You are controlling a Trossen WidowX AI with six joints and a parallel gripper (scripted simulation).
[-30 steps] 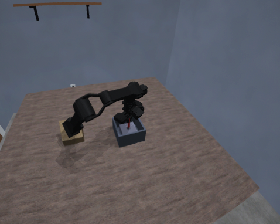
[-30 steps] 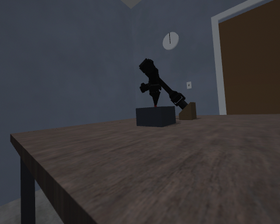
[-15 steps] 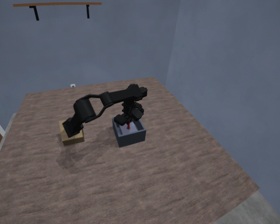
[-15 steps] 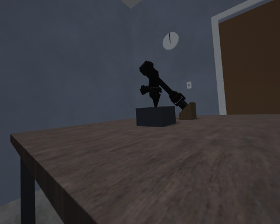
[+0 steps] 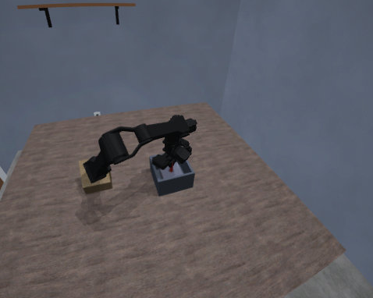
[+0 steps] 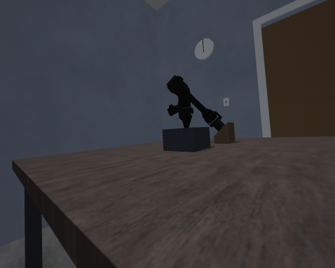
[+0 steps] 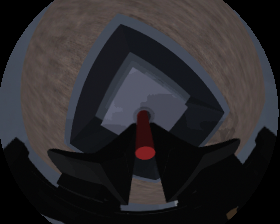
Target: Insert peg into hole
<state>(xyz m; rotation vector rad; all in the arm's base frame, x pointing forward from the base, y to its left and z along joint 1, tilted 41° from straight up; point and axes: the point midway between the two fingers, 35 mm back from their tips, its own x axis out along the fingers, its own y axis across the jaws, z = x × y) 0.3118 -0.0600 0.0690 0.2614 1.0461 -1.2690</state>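
Half done: the tool (image 7: 144, 160) grips the peg (image 7: 144, 136) low inside the box (image 5: 174, 183), tip at the hole (image 7: 143, 110); full seating and release remain.

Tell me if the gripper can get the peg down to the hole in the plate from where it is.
Probably yes. The gripper is shut on the red peg, which points down into the open box. Its tip meets the dark hole in the grey plate, and nothing lies between.
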